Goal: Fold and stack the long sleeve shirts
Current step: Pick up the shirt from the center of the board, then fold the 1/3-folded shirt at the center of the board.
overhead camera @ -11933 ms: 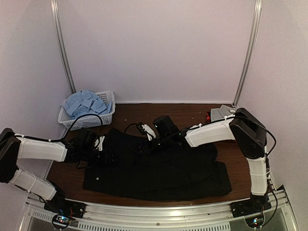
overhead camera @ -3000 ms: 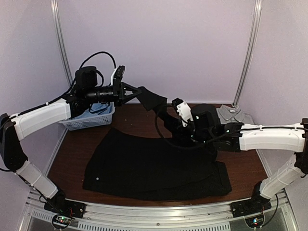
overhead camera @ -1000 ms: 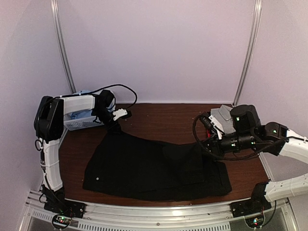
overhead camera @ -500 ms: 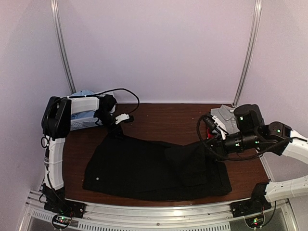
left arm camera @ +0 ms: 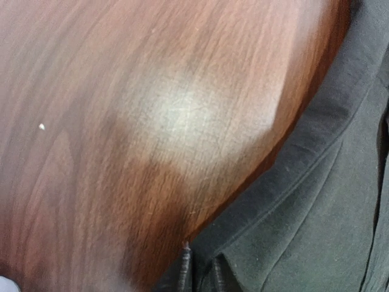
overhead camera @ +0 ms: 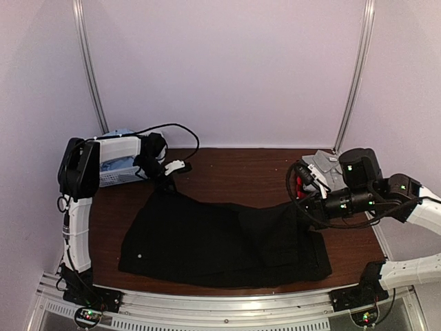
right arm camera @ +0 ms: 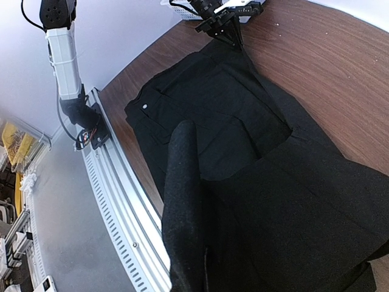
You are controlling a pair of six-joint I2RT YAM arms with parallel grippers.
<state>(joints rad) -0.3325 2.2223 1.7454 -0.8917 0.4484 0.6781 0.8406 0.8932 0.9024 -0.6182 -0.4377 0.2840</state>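
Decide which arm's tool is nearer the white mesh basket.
Left. The left tool sits right beside the basket, at the black trousers' far corner; the right tool is across the table, near the grey shirt.

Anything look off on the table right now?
Yes: the black pair of trousers lies askew, its far edge slanting across the table, and its right side is bunched up where the right gripper pinches it.
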